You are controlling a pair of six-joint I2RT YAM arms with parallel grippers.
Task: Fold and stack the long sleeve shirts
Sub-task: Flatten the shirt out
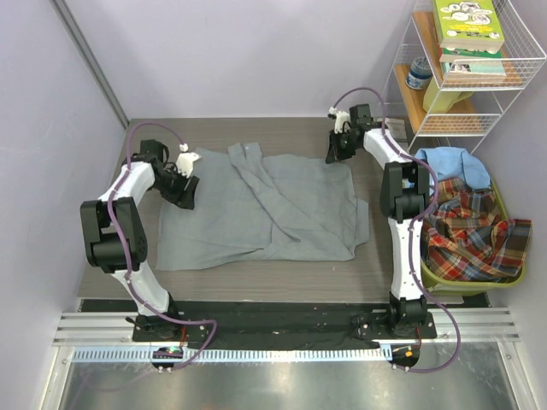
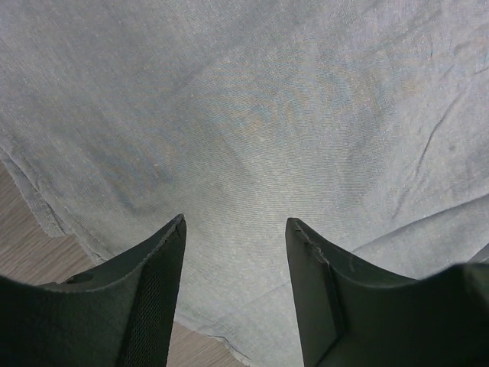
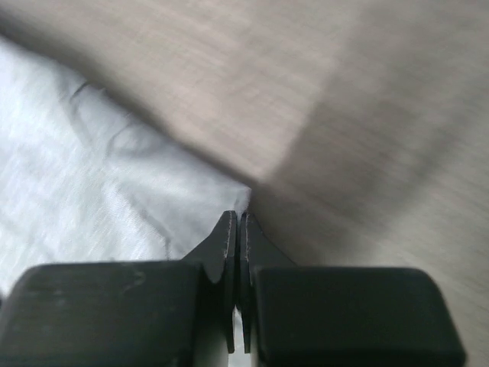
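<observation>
Grey shirt [image 1: 282, 213] | left hand [image 2: 235, 225] open over left edge | right hand [image 3: 238, 215] closed at corner

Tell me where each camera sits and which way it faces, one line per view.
Top external: above and behind the bases, looking down on table, grey shirt, left arm and right arm.
Left wrist: on the left arm, facing down onto shirt cloth; left fingers apart.
Right wrist: on the right arm, facing the shirt's corner and table; right fingers shut.
Shared: all show the grey shirt.
</observation>
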